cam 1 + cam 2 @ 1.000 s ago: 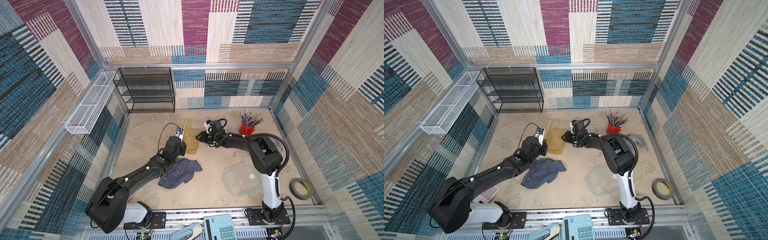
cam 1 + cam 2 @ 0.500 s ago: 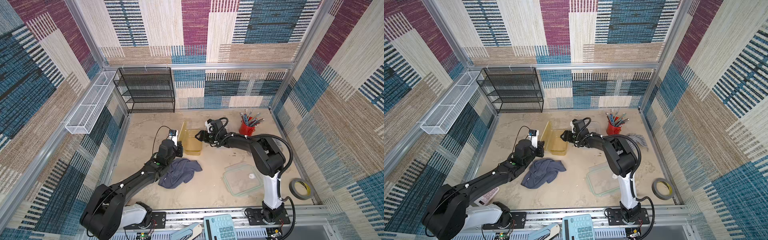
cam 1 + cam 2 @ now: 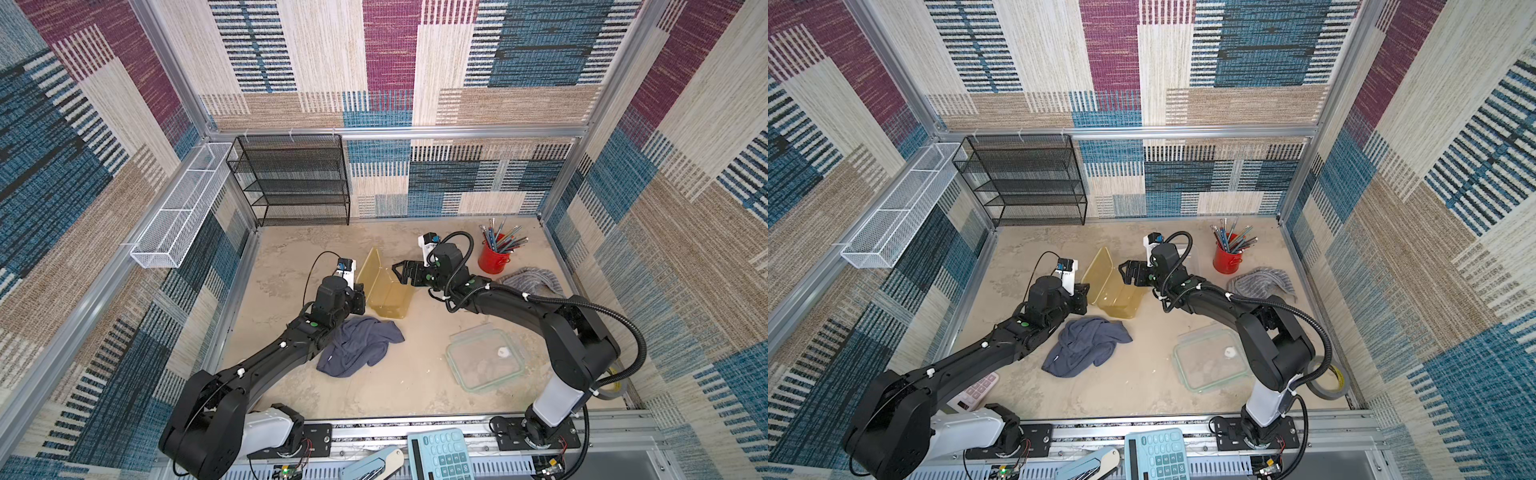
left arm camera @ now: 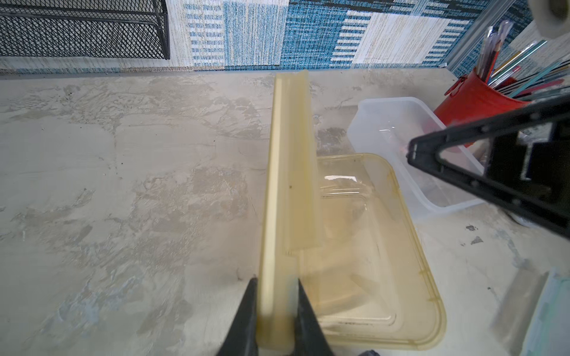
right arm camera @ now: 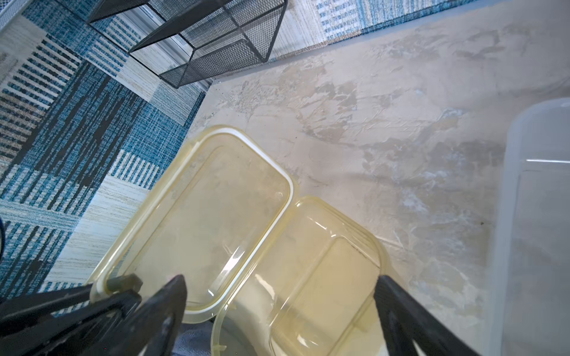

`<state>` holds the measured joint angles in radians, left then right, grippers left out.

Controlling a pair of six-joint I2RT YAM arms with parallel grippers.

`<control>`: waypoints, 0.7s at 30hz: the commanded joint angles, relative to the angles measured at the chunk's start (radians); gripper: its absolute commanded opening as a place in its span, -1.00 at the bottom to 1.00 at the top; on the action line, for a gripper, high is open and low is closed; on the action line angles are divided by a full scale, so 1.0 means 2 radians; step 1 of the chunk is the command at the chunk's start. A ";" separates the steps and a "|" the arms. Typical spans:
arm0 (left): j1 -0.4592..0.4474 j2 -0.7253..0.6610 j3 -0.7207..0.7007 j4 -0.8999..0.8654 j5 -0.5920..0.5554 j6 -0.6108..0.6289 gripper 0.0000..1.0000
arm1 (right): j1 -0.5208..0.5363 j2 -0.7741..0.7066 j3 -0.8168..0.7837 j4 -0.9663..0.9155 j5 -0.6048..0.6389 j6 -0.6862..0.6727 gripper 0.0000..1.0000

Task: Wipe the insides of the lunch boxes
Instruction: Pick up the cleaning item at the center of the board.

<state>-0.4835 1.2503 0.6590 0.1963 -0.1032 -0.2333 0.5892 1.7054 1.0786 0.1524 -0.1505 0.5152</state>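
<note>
Holding the amber lid (image 4: pixel 290 154) upright by its near edge, the left gripper (image 4: pixel 275 280) is clamped on that lid, whose lower edge meets the rim of the amber lunch box (image 3: pixel 392 297). I cannot tell whether the two are hinged together. That box sits open on the table (image 3: pixel 282 282) near its middle. The right gripper (image 3: pixel 402 272) hovers just beside its far rim with jaws spread wide and nothing between them. The step in hand looks like the opening of this box, and no wiping has begun, since neither arm carries a cloth. The next move probably calls for the free right arm to fetch one and press it inside while the left keeps the lid clear. By count there are two lunch boxes, the second being the clear frosted box (image 4: pixel 394 129), which sits open just to the right of the amber one. There are two lids, the other being the clear lid (image 3: pixel 484 359), flat near the right arm's base. There are also two cloths, a dark blue cloth (image 3: pixel 357 343) just in front of the amber box and a grey striped cloth (image 3: pixel 534 280) beside the one red pencil cup (image 3: pixel 492 259).
</note>
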 commanded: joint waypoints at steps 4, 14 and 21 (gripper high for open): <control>0.001 -0.014 0.016 -0.018 -0.040 0.000 -0.74 | 0.015 -0.043 -0.027 -0.006 0.091 0.012 0.97; 0.023 0.006 0.046 -0.021 -0.059 0.008 -0.75 | 0.141 -0.067 -0.046 -0.046 0.106 0.064 0.97; 0.066 0.014 0.056 -0.020 -0.017 -0.001 -0.76 | 0.230 -0.005 -0.002 -0.122 0.148 0.095 0.97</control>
<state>-0.3721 1.2797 0.7544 0.1345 -0.1894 -0.2287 1.0069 1.6669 1.0492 -0.0200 0.0814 0.6647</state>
